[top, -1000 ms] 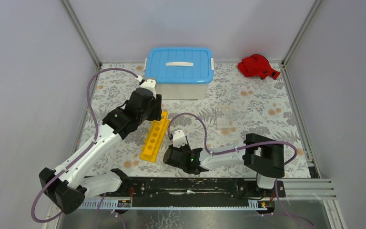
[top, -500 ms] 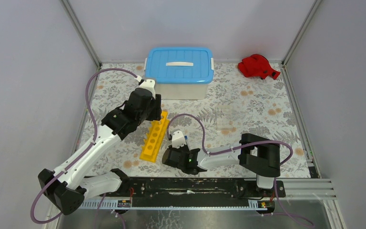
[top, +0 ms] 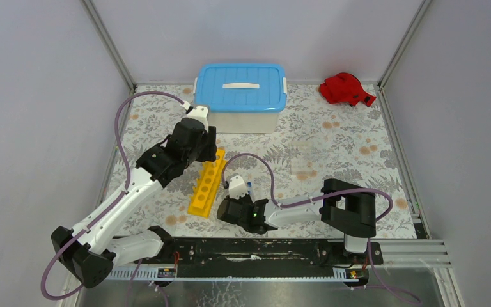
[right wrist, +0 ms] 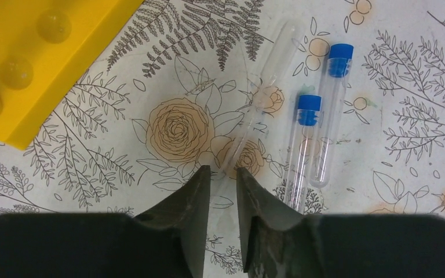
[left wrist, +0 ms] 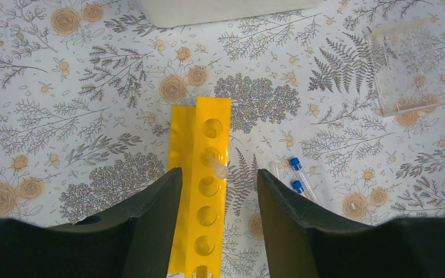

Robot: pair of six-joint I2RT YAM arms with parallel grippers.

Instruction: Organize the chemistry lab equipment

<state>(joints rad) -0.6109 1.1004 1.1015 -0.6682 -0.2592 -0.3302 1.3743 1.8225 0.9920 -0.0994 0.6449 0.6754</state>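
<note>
Left gripper is hanging spread wide above the long yellow plastic test-tube rack, one finger to each side, holding nothing. The rack is lying on the flower-printed table cover, in front of the white plastic tub with a blue lid. One clear tube is leaning in a hole of the rack. Right gripper is sitting low, just right of the rack, jaws narrowed to a slit. The near end of a clear uncapped tube is lying at the mouth of that slit; cannot tell whether it is pinched. Two small clear blue-capped tubes are lying side by side just beyond it
</note>
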